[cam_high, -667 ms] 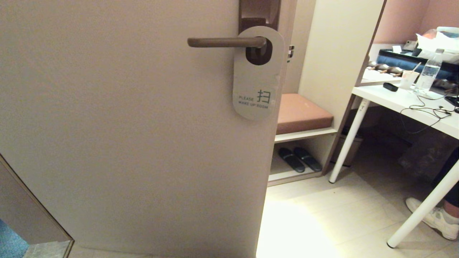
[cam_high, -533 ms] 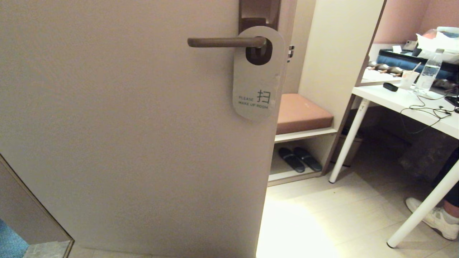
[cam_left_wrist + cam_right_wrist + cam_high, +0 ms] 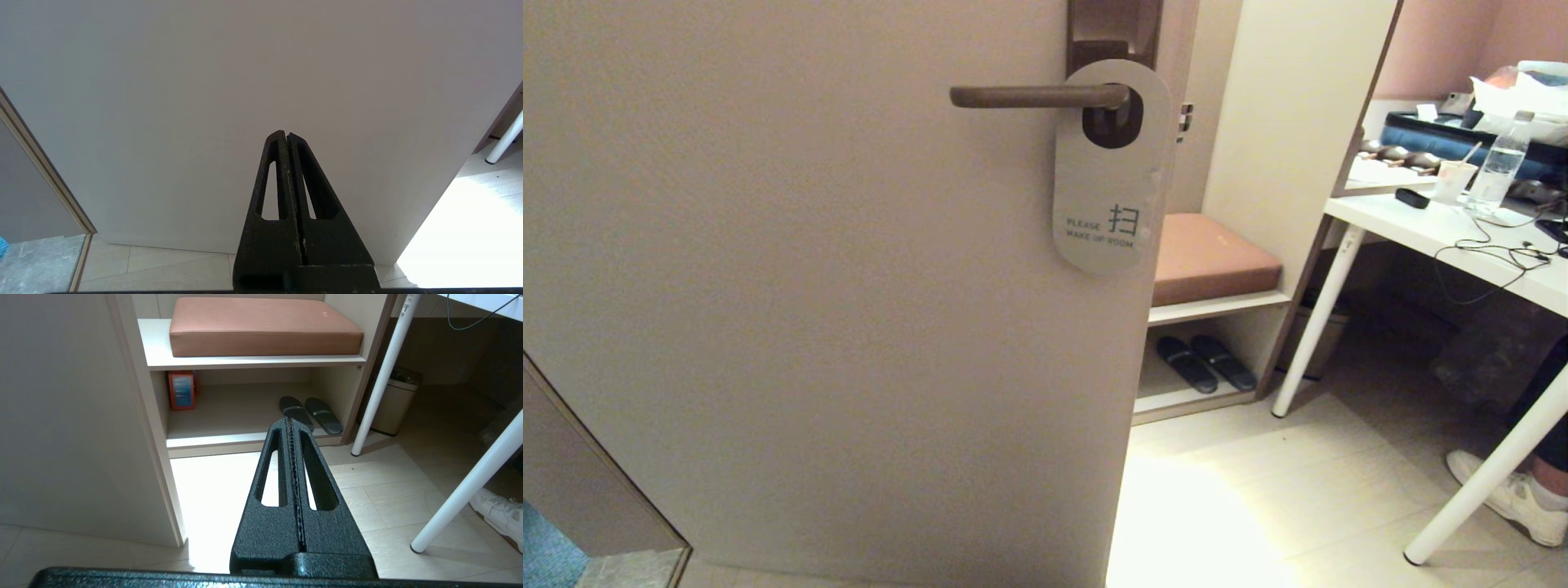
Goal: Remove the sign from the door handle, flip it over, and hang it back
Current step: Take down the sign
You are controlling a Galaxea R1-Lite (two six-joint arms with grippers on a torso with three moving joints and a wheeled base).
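Note:
The sign [image 3: 1104, 175] hangs by its big hole on the door handle [image 3: 1033, 96], pale grey side out, reading "PLEASE MAKE UP ROOM". The handle is a brown lever on a dark brown plate [image 3: 1112, 33] near the door's right edge. Neither gripper shows in the head view. My left gripper [image 3: 285, 134] is shut and empty, low down and pointing at the bare door face [image 3: 261, 73]. My right gripper [image 3: 289, 420] is shut and empty, low by the door's edge, pointing toward a shelf unit with slippers.
Right of the door stands a shelf unit with a pink cushion [image 3: 1209, 255] and dark slippers [image 3: 1205, 362] below. A white table [image 3: 1454, 233] with a bottle, cup and cables stands at the right. A person's white shoe [image 3: 1515, 494] is by a table leg.

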